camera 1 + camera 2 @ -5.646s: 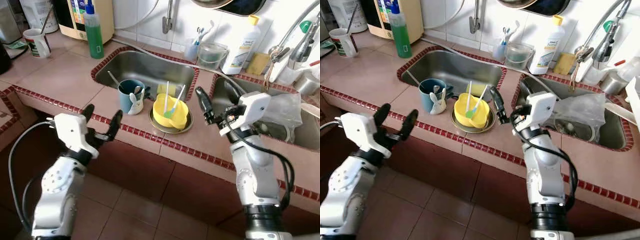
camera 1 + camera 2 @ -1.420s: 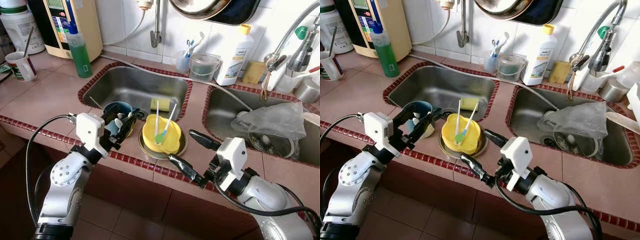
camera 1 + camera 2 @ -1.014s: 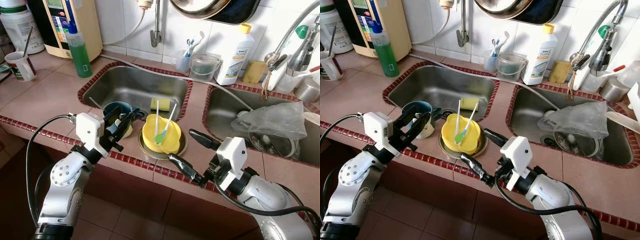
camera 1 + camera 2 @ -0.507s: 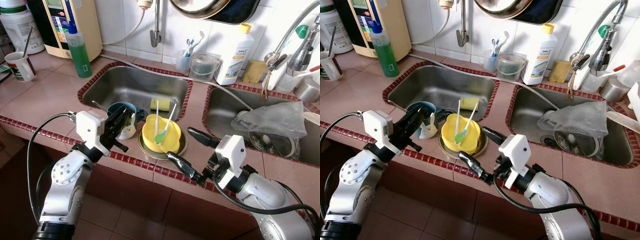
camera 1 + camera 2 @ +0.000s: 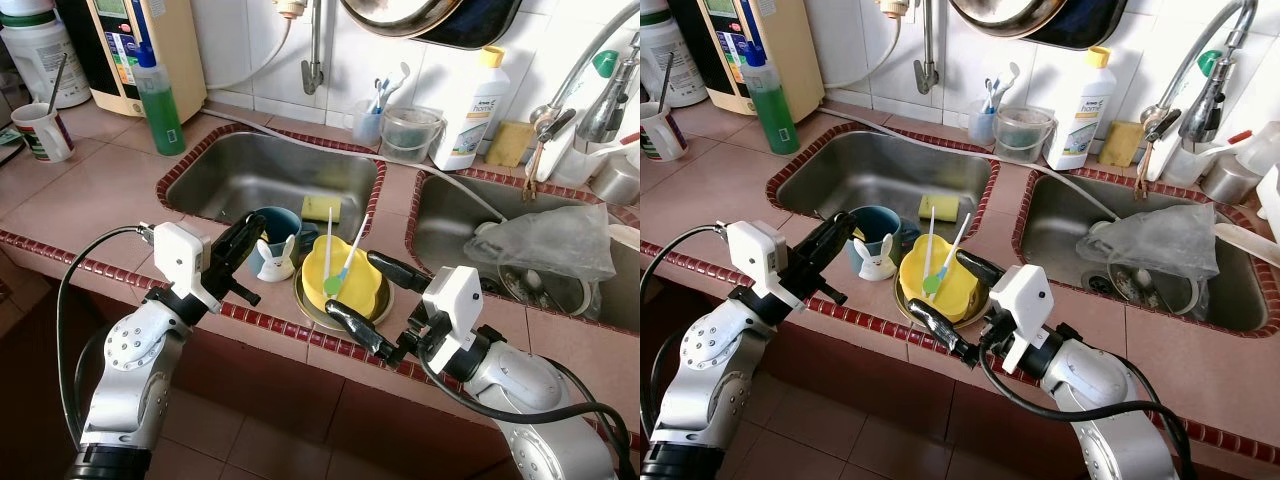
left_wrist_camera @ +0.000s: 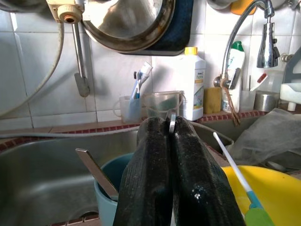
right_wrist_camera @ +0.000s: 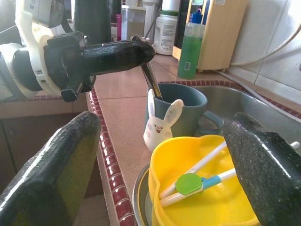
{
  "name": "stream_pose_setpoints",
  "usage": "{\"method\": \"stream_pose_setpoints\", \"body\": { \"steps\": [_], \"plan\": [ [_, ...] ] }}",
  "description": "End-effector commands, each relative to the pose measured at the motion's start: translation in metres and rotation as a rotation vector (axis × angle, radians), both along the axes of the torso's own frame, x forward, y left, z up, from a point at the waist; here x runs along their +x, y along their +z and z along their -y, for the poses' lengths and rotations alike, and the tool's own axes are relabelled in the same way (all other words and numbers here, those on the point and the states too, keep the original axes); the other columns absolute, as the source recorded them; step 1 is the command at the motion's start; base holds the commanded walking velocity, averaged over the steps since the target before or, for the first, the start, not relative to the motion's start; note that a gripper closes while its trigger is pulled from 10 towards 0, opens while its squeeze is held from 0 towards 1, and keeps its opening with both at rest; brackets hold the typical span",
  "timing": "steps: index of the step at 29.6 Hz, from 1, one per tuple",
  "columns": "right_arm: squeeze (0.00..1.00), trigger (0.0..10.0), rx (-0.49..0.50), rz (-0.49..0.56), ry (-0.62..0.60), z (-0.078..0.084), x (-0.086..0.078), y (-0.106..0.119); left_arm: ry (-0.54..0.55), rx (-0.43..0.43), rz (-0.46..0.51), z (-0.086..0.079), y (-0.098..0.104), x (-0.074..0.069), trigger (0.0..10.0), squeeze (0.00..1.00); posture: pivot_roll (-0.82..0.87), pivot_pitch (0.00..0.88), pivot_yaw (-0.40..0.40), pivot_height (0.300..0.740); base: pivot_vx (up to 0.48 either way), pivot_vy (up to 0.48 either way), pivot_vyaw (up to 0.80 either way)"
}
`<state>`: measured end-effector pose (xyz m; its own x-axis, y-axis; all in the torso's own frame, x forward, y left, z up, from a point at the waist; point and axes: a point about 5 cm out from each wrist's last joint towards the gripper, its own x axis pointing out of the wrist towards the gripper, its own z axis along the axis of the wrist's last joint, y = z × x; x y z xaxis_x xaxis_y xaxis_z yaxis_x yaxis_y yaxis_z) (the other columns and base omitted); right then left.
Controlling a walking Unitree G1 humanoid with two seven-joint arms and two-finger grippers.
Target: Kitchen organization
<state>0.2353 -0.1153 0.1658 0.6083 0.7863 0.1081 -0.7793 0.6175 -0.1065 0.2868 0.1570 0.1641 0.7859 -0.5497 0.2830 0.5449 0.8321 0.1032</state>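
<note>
Right gripper (image 5: 360, 295) now astride yellow bowl (image 5: 345, 283), formerly clear.

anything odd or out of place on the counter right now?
Yes: a crumpled clear plastic bag lies in the right-hand sink over the dishes there. A yellow sponge sits inside the left-hand sink. The yellow bowl looks tilted on its metal plate. Nothing visibly spilled or broken.

Mug (image 5: 276, 228) left of bowl (image 5: 341, 278), sponge (image 5: 320, 208) behind, seemingly in sink (image 5: 235, 170)
</note>
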Motion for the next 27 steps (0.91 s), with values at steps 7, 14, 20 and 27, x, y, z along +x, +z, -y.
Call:
{"method": "stream_pose_setpoints", "body": {
  "steps": [7,14,20,27],
  "plan": [
    [0.00,10.0,0.011,0.027,-0.015,0.000,0.004,0.006,0.011,0.049,0.049,-0.002,0.018,0.007,10.0,0.00,-0.05,0.024,-0.013,0.740,0.000,0.000,0.00],
    [0.00,10.0,0.025,0.028,-0.026,0.000,0.004,0.007,0.012,0.079,0.127,-0.007,0.043,0.012,10.0,0.00,-0.05,0.036,-0.008,0.740,0.000,0.000,0.00],
    [0.00,10.0,0.034,0.022,-0.030,0.000,0.003,0.008,-0.011,0.105,0.164,-0.010,0.059,0.014,10.0,0.00,-0.05,0.048,-0.001,0.740,0.000,0.000,0.00],
    [0.00,10.0,0.042,0.021,-0.038,0.000,0.004,0.009,-0.023,0.155,0.214,-0.021,0.082,0.019,10.0,0.00,-0.05,0.059,0.006,0.740,0.000,0.000,0.00]
  ]
}}
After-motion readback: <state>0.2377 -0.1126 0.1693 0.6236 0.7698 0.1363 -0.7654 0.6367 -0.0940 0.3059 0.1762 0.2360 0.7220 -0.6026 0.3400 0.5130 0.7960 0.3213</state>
